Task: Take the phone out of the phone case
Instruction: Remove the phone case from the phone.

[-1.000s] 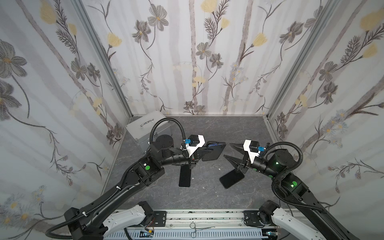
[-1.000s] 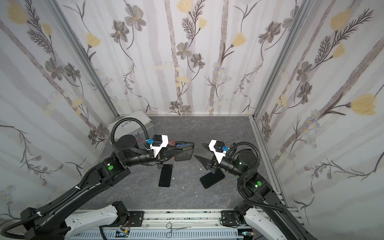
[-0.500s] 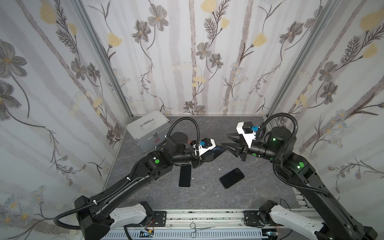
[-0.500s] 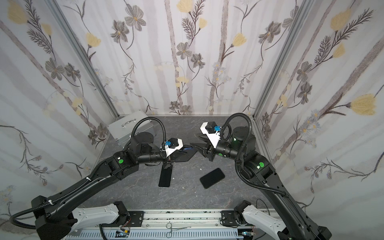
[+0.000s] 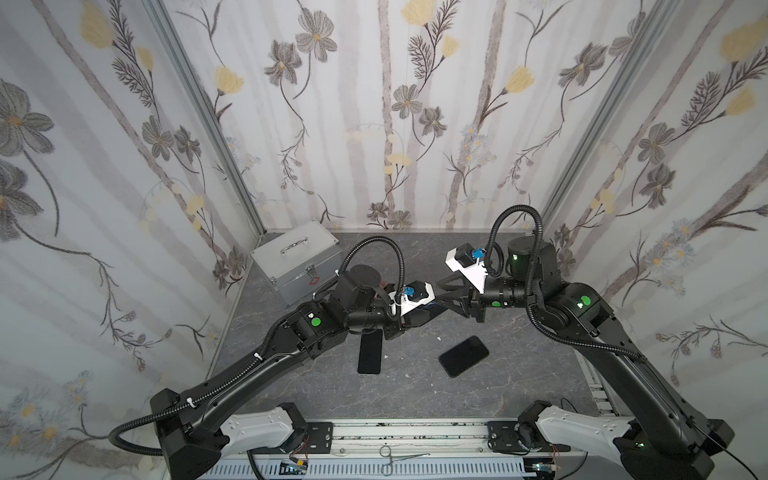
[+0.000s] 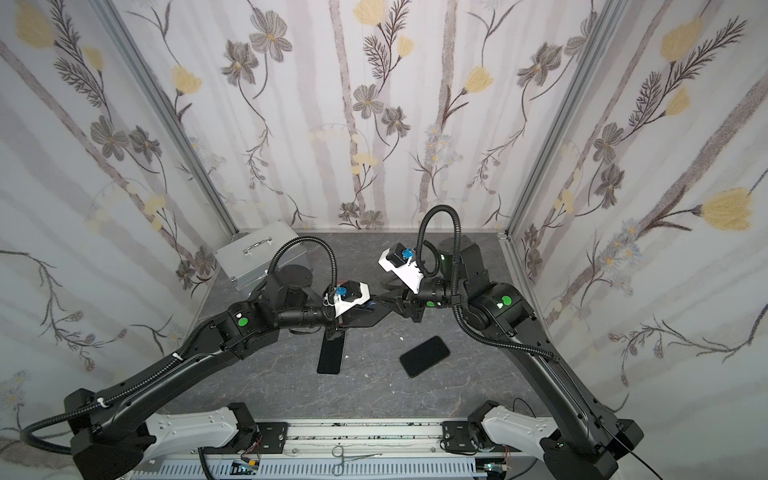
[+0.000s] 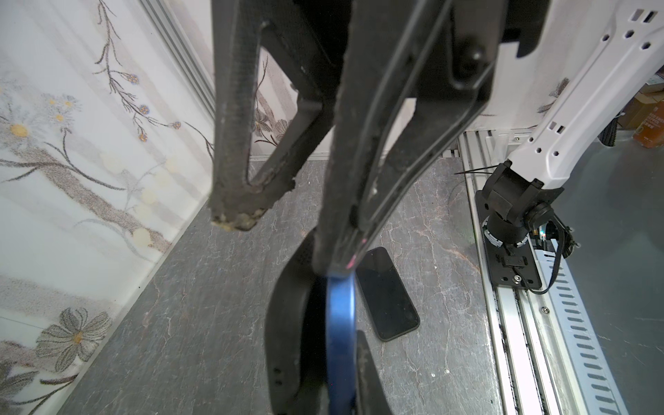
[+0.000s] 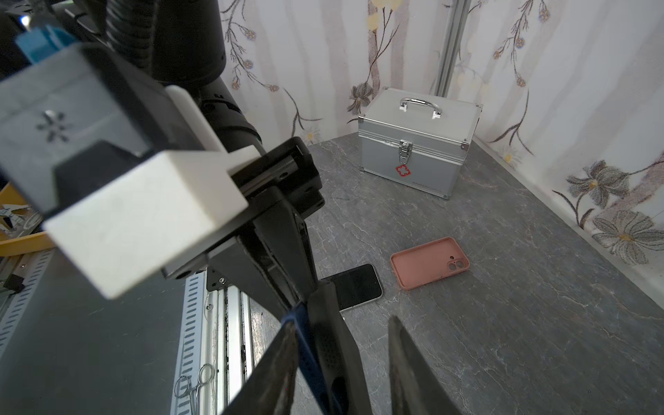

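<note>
The left gripper is clamped on the black phone case, up in the air, blue phone showing inside it. The right gripper straddles both, jaws apart.

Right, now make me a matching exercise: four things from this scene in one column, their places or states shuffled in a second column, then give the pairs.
Things:
1. silver box
2. pink case
3. blue phone
4. forceps

Places or states:
A. pinched in the left tool, off the table
B. on the front frame
C. lying flat on the table next to a dark phone
D. far corner, lid shut

Pairs: 1-D, 2-C, 3-A, 4-B.
</note>
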### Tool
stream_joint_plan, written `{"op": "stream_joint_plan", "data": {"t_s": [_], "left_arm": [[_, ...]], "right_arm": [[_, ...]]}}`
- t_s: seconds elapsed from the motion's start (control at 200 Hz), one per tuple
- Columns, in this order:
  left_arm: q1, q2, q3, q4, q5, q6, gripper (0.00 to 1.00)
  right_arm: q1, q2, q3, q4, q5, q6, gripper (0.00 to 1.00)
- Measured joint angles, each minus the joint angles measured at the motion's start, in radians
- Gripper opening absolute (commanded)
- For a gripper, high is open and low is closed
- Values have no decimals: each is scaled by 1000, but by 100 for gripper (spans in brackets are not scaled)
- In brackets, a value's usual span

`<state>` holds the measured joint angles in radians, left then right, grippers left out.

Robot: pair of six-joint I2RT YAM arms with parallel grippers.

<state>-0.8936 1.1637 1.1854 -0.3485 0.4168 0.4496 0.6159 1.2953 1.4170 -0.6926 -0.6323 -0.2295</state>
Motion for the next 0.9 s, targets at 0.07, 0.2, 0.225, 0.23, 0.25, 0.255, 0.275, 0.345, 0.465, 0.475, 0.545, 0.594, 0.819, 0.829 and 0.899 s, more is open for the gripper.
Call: {"op": "stream_joint_plan", "data": {"t_s": [0.07, 0.2, 0.225, 0.23, 0.25, 0.255, 0.275, 0.345, 0.465, 0.475, 0.545, 0.594, 0.819, 0.829, 0.899], "left_arm": [[-4, 2, 2, -13, -3, 3, 0], [-9, 4, 4, -30, -6, 7, 0], [-9, 5, 4, -32, -11, 11, 0], [-9, 5, 4, -32, -12, 11, 0], [-9, 5, 5, -33, -16, 13, 0], [-9, 5, 5, -34, -17, 14, 0], [-9, 6, 6, -37, -20, 14, 0], [-10, 6, 7, -47, -27, 19, 0], [-14, 6, 8, -60, -43, 22, 0], [-14, 6, 8, -60, -43, 22, 0], [-15, 6, 8, -71, -47, 23, 0], [-15, 6, 8, -80, -49, 23, 0], [-16, 2, 8, -96, -56, 25, 0], [-16, 2, 8, -96, -56, 25, 0], [-17, 1, 8, -97, -55, 26, 0]], "right_arm": [[1, 6, 0, -6, 0, 1, 41], [2, 24, 8, -19, 15, 10, 41], [2, 30, 12, -23, 19, 11, 40], [2, 32, 14, -23, 20, 11, 40], [2, 36, 17, -24, 25, 12, 40], [2, 37, 18, -24, 26, 12, 40], [2, 43, 21, -27, 29, 12, 40], [4, 61, 32, -37, 29, 12, 40], [4, 77, 37, -52, 10, 10, 35], [4, 77, 37, -53, 8, 9, 35], [4, 84, 38, -63, -5, 3, 33], [3, 92, 38, -69, -19, -1, 31], [1, 118, 38, -78, -49, -15, 29], [1, 119, 38, -78, -49, -15, 29], [0, 129, 38, -80, -49, -14, 30]]}}
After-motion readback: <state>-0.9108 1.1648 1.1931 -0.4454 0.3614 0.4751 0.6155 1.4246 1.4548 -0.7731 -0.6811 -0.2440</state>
